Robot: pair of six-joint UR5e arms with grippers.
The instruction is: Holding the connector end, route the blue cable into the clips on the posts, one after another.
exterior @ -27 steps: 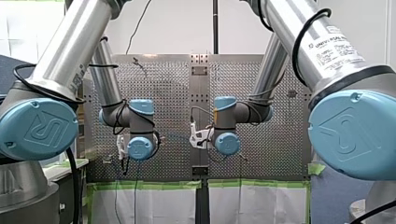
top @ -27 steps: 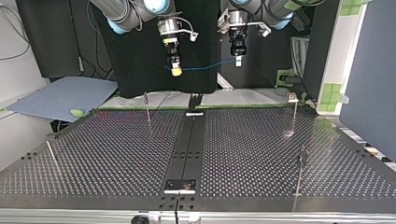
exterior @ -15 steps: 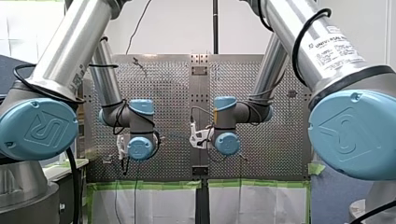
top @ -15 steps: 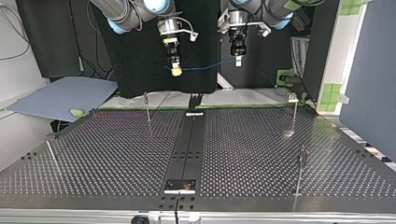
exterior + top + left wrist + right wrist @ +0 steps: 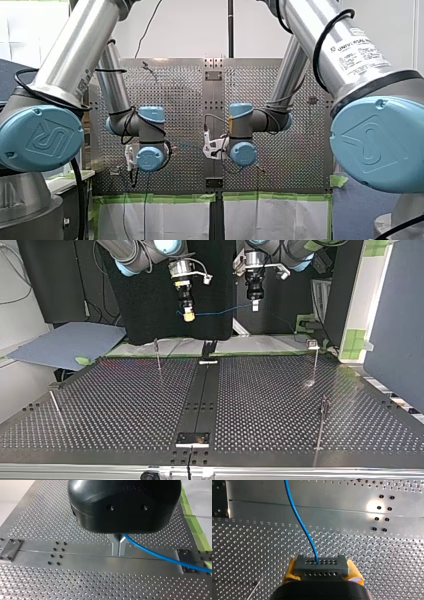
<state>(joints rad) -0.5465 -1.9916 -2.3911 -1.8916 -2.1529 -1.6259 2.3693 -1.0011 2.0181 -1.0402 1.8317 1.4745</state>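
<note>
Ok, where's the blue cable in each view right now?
Front view: it shows faintly between my two grippers.
Top view: the blue cable hangs between my right gripper and my left gripper.
Left wrist view: it leaves my left gripper's shut fingers and runs off sideways.
Right wrist view: it runs ahead from the grey connector between the yellow pads.
Shared landmark: the plain centre strip, in all four views.

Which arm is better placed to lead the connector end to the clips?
Right, probably: my right tool clamps the connector, with the blue cable trailing to my left tool, which grips only bare cable.
</note>
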